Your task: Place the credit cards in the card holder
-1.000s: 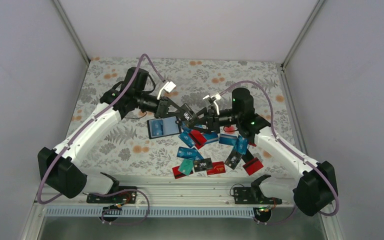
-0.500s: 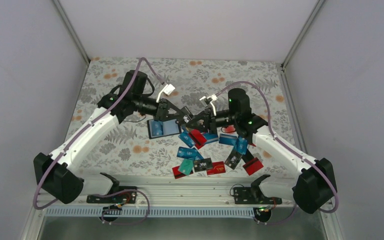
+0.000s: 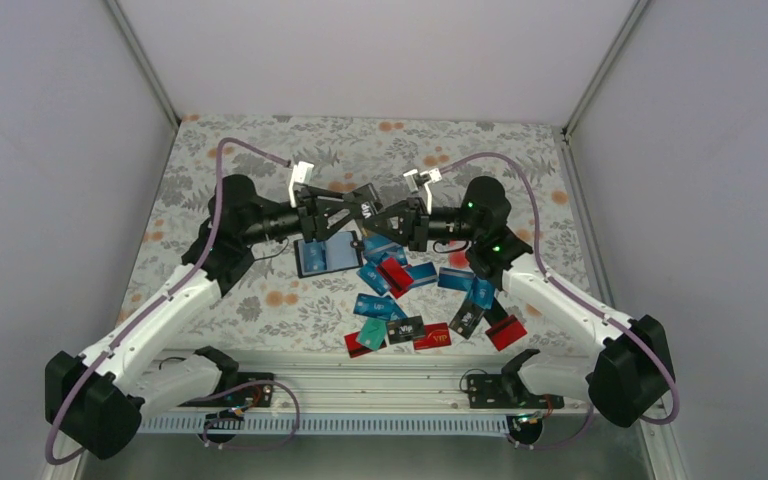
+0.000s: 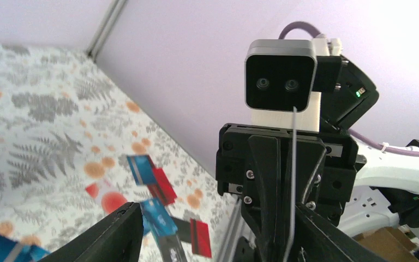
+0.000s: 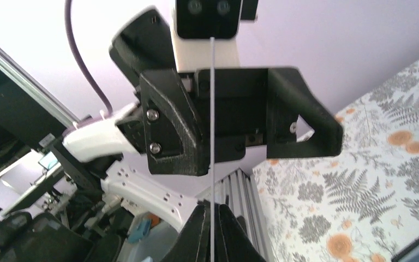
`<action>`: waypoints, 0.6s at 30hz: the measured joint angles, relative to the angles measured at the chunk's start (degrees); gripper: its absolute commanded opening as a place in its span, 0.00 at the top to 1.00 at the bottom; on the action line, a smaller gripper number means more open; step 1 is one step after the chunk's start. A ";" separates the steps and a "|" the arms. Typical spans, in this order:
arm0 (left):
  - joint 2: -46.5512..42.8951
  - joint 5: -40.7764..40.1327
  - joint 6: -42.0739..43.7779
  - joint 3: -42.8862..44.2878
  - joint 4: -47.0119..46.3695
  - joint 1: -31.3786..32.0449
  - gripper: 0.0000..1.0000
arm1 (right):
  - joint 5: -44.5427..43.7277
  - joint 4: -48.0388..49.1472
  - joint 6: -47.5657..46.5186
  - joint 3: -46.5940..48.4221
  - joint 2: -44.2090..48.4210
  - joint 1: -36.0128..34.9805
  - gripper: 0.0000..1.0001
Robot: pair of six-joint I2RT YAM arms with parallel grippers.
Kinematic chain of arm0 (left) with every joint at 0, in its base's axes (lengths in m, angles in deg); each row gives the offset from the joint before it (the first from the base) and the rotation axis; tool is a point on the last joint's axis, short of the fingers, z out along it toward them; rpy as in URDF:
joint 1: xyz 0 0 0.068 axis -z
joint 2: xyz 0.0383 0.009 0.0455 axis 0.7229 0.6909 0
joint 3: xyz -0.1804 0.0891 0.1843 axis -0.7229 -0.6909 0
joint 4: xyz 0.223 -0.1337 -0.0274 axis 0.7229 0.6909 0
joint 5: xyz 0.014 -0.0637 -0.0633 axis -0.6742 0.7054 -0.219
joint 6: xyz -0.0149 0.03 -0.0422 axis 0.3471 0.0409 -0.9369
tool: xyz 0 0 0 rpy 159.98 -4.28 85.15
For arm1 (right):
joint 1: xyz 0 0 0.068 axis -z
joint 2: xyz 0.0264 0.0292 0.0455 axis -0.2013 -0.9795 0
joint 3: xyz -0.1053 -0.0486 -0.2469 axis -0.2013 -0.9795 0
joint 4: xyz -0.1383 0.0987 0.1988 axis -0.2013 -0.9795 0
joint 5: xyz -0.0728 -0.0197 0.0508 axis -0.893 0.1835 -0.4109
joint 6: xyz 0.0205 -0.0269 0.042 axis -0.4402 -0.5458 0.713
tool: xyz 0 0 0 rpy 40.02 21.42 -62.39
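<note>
Card in the air near the card holder [image 3: 325, 253], pinched edge-on by the right gripper [image 3: 392, 216].
Left gripper [image 3: 345, 212] is spread around this black card [image 3: 365, 210]; other credit cards [image 3: 400, 300] lie right of the holder.

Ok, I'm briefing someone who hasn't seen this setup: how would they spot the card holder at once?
On the floral table, find the scatter of credit cards near the middle. At its far-left edge lies the card holder, open and flat. It is bigger than any card, with a black border around a grey-blue inside.
</note>
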 measured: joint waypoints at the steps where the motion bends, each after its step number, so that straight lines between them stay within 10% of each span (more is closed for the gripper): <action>1: -0.44 -0.13 -1.46 -1.09 -2.67 0.00 0.40 | -0.50 1.31 1.14 0.00 0.00 0.00 0.96; 18: -0.22 2.36 -12.33 -5.14 -24.87 1.40 0.69 | -1.38 15.26 11.06 -0.33 -1.11 -0.52 0.96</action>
